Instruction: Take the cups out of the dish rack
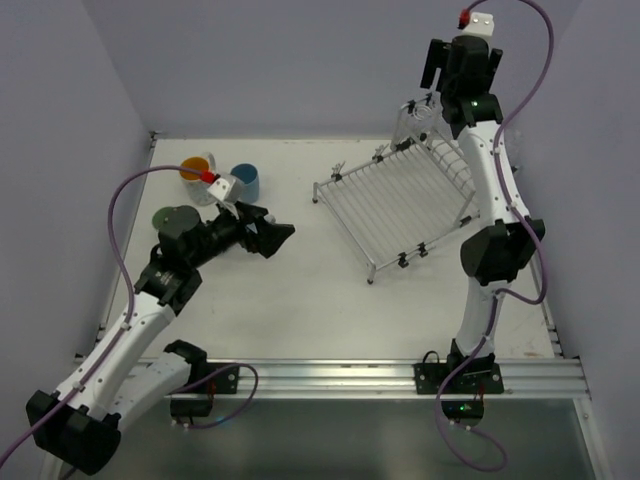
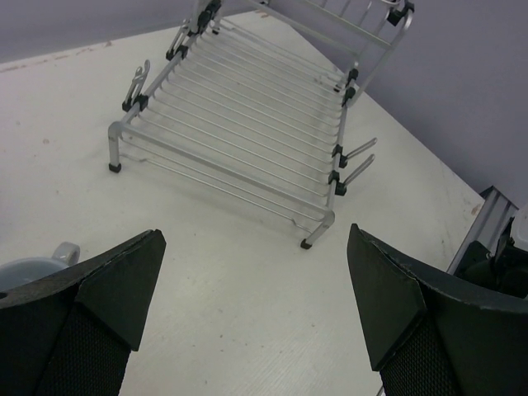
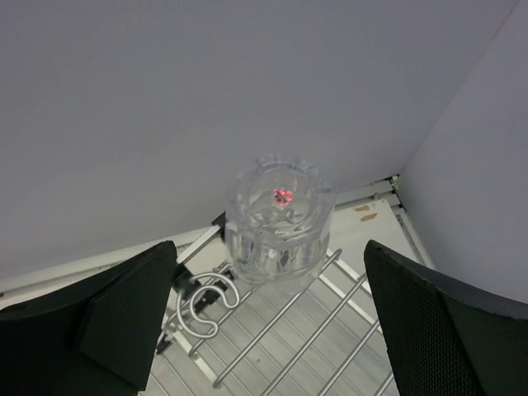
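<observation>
The clear faceted glass tumbler sits at the far end of the silver wire dish rack, up on the raised slotted back, with its thick base turned toward your right wrist camera and a red glint on it. A curled wire hook of the rack lies just beside it, lower left in that view. The flat section of thin parallel rods carries no cup that you can see from above or from the left wrist.

Your right end effector hangs over that back section with its 2 fingers spread wide. The tumbler lies ahead of them, centred in the gap, and neither finger touches it.

The rack stands on the right half of the white table, turned at an angle to the table's edges.

3 cups stand well apart from the rack at the far left of the table: a white mug with an orange inside, a blue mug to its right, and a dark green cup nearer to you, partly behind the left arm. Whether a 4th cup stands under the left wrist you cannot tell.

Your left end effector is high over the table near the blue mug, pointing toward the rack, its 2 fingers spread wide and holding nothing.
</observation>
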`<state>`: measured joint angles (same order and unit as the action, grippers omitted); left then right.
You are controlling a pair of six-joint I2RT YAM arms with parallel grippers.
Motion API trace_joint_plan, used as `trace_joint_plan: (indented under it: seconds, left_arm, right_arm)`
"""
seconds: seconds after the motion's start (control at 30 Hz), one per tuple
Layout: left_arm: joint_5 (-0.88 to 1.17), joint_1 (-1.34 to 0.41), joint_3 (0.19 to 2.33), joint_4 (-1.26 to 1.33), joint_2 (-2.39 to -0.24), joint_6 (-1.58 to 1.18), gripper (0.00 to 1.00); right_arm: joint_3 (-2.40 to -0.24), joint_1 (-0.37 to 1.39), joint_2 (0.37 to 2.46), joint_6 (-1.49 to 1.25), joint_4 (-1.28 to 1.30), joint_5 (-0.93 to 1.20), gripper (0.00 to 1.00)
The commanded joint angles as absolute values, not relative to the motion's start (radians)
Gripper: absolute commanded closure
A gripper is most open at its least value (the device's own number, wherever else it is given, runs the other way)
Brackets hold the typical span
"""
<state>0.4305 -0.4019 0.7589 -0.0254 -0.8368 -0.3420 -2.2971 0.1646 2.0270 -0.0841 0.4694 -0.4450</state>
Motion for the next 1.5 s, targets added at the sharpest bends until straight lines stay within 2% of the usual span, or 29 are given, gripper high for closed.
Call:
trace_joint_plan:
  seconds: [0.0,0.37,1.23,1.37,1.47]
  left_arm:
    - [0.42,-0.408,0.762,0.029,-0.853,-0.31,0.0]
    - [0.423,-0.407,0.767,0.035,-0.905,-0.307,0.0]
    - [0.416,-0.399,0.764,0.04,-0.93,-0.296,0.0]
    - [0.417,-0.397,0.764,0.04,-0.931,-0.296,0.0]
    - [0.417,-0.396,0.764,0.04,-0.931,-0.298,0.0]
  right_arm:
    - [-2.402,0.138,2.048,-0.075,0.482,-0.408,0.01]
    - [-2.496,0.081,2.18,-0.087,0.453,-0.321,0.01]
    - [-2.503,0.067,2.258,-0.055,0.328,-0.287,0.01]
    - [-2.488,0.066,2.26,-0.057,0.316,-0.288,0.11]
    - [-2.479,0.064,2.264,-0.057,0.308,-0.304,0.12]
